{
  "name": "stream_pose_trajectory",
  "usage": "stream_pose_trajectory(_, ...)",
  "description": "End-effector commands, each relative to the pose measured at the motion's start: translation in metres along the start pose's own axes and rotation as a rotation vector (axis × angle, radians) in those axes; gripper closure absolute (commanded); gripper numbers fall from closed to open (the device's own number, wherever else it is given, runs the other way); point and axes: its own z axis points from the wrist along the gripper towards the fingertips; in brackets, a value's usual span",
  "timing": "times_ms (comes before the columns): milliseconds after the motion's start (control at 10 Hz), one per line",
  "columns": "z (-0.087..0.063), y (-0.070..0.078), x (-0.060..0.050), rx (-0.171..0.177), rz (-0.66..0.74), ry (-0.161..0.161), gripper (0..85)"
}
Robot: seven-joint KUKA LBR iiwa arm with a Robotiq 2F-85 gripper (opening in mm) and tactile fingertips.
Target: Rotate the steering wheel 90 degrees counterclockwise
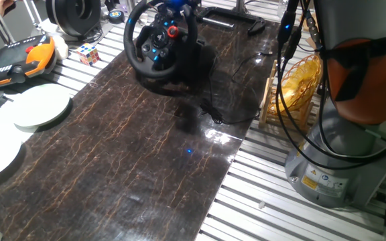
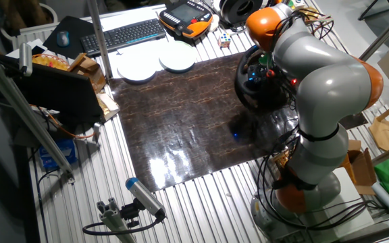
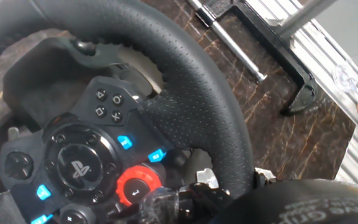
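Observation:
The black steering wheel (image 1: 158,43) stands on its base at the far end of the dark marbled mat (image 1: 133,161). Its red dial sits up and to the right of the hub in this fixed view. My gripper (image 1: 176,4) is at the top of the rim, mostly cut off by the frame edge. In the other fixed view the arm's wrist covers the hand, and only part of the steering wheel (image 2: 247,79) shows. The hand view is filled by the rim (image 3: 191,93) and the lit hub buttons. My gripper (image 3: 247,202) closes on the rim at the bottom edge, blurred.
A black hollow ring (image 1: 76,15), a Rubik's cube (image 1: 89,53), an orange-and-black pendant (image 1: 19,60) and two pale plates (image 1: 42,107) lie left of the mat. A yellow wire basket (image 1: 300,80) stands right. A black clamp bar (image 3: 291,62) lies behind the wheel, and a cable (image 1: 226,119) crosses the mat.

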Motion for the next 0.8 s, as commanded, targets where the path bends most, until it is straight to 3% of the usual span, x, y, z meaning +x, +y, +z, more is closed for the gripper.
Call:
stream_pose_trajectory(0, 0.000, 0.000, -0.001, 0.001, -0.021, 0.000, 84.3)
stream_pose_trajectory(700, -0.005, 0.003, -0.016, -0.004, -0.161, -0.001, 84.3)
